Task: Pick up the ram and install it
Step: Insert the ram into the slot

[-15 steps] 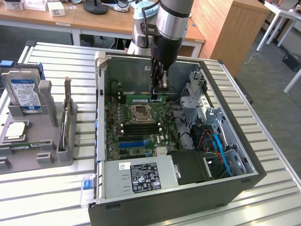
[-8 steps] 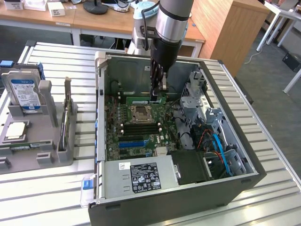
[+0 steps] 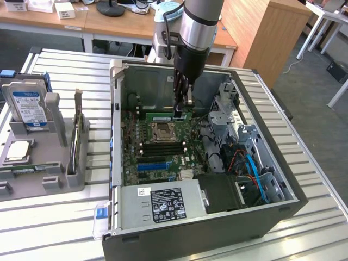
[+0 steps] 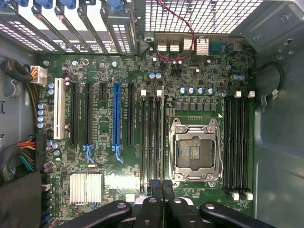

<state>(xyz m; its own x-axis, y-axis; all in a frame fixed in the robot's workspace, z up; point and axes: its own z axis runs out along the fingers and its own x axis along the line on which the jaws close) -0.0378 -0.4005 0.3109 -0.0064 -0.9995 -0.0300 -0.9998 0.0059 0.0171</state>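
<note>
Arm: it reaches down from the far side into the open computer case point(image 3: 116, 109), which lies on its side on a slatted metal table point(image 3: 54, 228).
Gripper point(image 3: 184, 110): the fingers are pressed together, with no gap showing between them. The tips sit right at the top edge of the ram point(image 3: 165, 116), toward its end on the exterior view's right. They pinch that edge.
Ram: it hangs on edge from the gripper above the motherboard point(image 3: 133, 157), running left to right between the processor socket point(image 3: 162, 129) and the near memory slots. It is parallel to the memory slots there, and its pale label faces the near side.
Processor socket: its metal frame is in the middle of the board, and dark memory slots point(image 3: 163, 145) flank it on the near side too.
Blue slot point(image 3: 152, 165): it is nearer the front than the socket and well apart from the gripper.
Power supply point(image 3: 163, 204): it is the grey box with a black label at the near end of the case.
Outside the case: on the exterior view's left, a hard drive point(image 3: 26, 106) stands upright in a grey holder point(image 3: 51, 111).
</note>
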